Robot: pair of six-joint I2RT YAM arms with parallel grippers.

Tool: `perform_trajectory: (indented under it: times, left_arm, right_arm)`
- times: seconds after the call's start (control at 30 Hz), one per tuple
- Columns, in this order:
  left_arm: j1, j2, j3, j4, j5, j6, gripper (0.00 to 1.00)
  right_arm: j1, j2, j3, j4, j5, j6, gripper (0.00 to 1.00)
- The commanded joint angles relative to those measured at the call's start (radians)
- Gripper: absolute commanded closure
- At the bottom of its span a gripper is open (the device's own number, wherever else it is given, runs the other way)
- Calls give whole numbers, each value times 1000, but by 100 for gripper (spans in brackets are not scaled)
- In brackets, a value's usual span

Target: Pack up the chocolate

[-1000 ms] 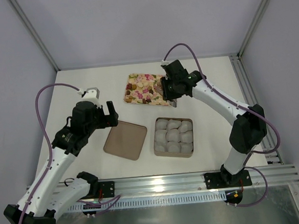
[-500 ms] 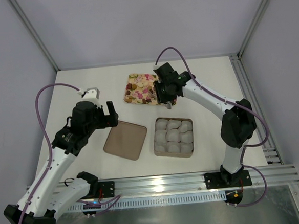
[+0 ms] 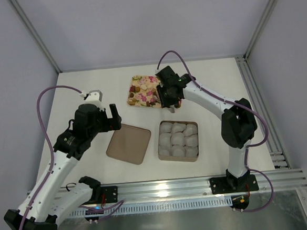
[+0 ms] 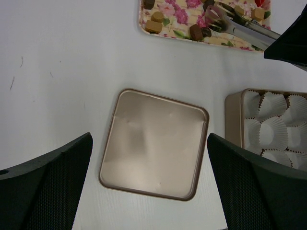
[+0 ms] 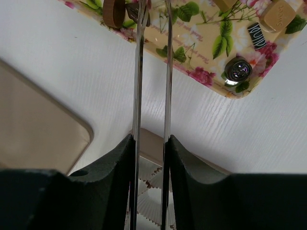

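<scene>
White table [image 3: 88,88], grey-walled cell. Left gripper [image 4: 149,143] over tin lid [image 4: 153,143], jaws wide apart, nothing held. Open tin [image 3: 159,141] of white paper cups [image 4: 273,132] beside lid. Floral tray [image 3: 141,92] at far side carries all the chocolate [image 4: 154,24]. Right gripper [image 5: 149,143] clamped on metal tongs [image 5: 139,72], tips among dark pieces at tray's near edge. I read "Sweet" on tan piece [image 5: 278,13]; tray script illegible. Since a second ago, right arm swung left over tray; left arm unchanged.

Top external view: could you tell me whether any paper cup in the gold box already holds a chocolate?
No, every paper cup in the gold box shows plain white, with no brown piece inside.
</scene>
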Motion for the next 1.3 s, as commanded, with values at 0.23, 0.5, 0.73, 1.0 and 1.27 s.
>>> perform_trajectory:
  times: [0.23, 0.5, 0.73, 1.0, 1.27]
  left_arm:
    - [3, 1, 29, 13, -19, 3, 0]
    - [3, 2, 30, 13, -19, 3, 0]
    - [3, 3, 32, 11, -19, 3, 0]
    - [3, 6, 32, 11, -13, 2, 0]
    - [2, 9, 29, 10, 8, -1, 0]
  right_arm:
    - [4, -10, 44, 42, -11, -10, 76]
    - [1, -104, 16, 42, 19, 4, 78]
    - [-5, -225, -62, 54, 10, 32, 78]
    - [-3, -522, -344, 80, -94, 82, 78]
    - [49, -766, -599, 31, -142, 148, 78]
